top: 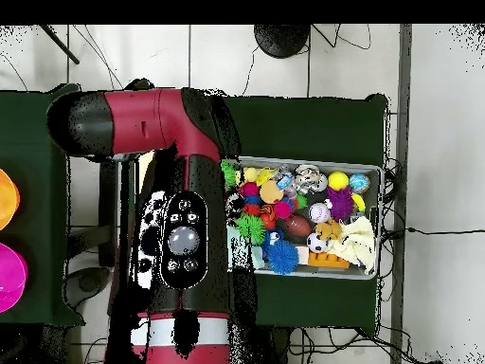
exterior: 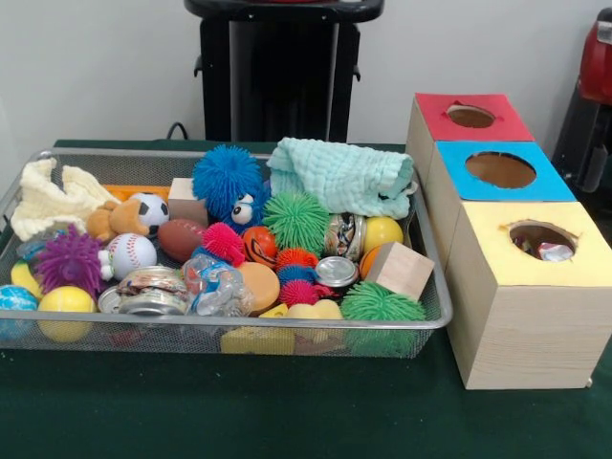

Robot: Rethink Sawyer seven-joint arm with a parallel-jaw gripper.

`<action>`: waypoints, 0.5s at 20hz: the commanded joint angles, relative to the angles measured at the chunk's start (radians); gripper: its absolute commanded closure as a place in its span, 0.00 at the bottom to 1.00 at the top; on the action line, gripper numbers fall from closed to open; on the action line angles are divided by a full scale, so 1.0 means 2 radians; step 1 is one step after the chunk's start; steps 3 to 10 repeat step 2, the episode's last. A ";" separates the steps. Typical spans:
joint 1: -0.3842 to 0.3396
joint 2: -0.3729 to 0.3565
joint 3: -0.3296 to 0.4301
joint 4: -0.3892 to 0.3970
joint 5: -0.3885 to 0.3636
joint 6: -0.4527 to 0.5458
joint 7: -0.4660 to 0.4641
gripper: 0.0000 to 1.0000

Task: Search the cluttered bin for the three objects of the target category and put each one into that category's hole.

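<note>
The bin [exterior: 435, 320] is a wide silver wire-mesh basket at the left of the front view, full of mixed objects. It also shows in the overhead view [top: 379, 172], right of the arm. The hole [exterior: 541, 239] is round, in the yellow top of the nearest wooden box [exterior: 526, 325], and something red and silver shows inside it. In the bin lie small metal cans [exterior: 337, 271], spiky balls [exterior: 296, 220], sports balls [exterior: 130, 253], a wooden block [exterior: 399, 271] and cloths [exterior: 341, 176]. The red and black arm [top: 180, 237] is drawn back. The gripper shows in neither view.
A blue-topped box [exterior: 500, 170] and a red-topped box [exterior: 470, 117] stand behind the yellow one, in a row right of the bin. The black pedestal [exterior: 283, 72] stands at the far side. In the overhead view the arm covers the boxes.
</note>
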 commanded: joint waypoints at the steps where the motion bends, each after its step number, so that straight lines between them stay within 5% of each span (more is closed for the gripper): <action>1: -0.021 0.016 0.054 -0.007 -0.034 0.035 -0.093 0.00; 10: -0.021 0.013 0.055 -0.002 -0.035 0.033 -0.093 0.00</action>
